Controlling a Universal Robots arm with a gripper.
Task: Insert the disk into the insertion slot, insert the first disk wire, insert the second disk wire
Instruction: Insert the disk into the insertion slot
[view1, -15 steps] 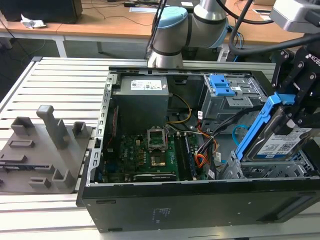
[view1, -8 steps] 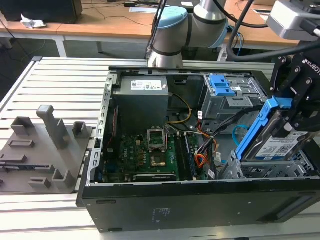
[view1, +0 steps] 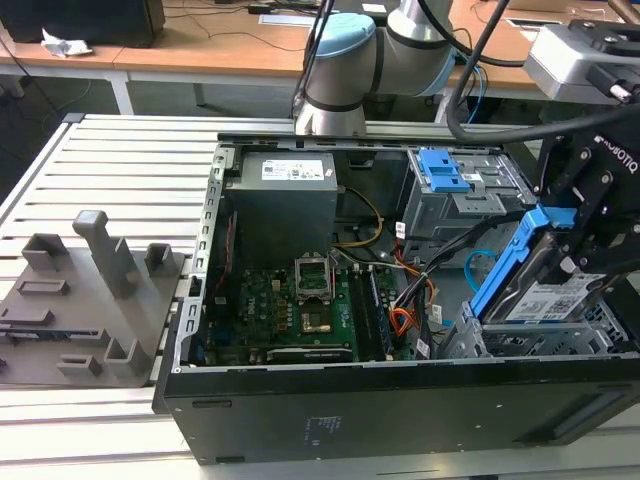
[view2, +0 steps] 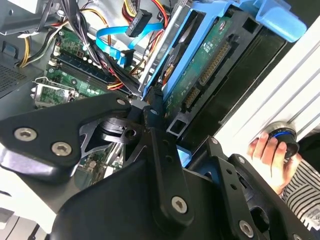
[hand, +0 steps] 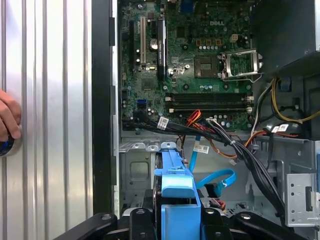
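Open case (view1: 400, 405) all round the slot (view1: 480, 340), the grey perforated cage. My gripper (view1: 562, 255) hangs over the slot, fingers (view2: 159, 135) narrow and clamped on the disk (view1: 548, 300) by its blue carrier (view1: 505, 270). Disk is above the slot, low end at the slot's mouth, not seated; can't tell if it touches the metal. Handling, my guess: dense and heavy for its size, fully stiff, smooth enough to slide in a loose pinch, shock-sensitive, with bare green circuit board on one broad face in the second wrist view. Best hold looks like across the carrier's two long rails, off board and label; the plastic likely gives a bit. Long axis is steeply slanted, low end toward the slot, high end with the blue tab up and away from it. Can't say which end has the sockets. First wire (view2: 139, 22), orange-yellow-black with a black plug, and second wire (view2: 106, 34), light blue, lie loose beside the slot, neither on the disk.
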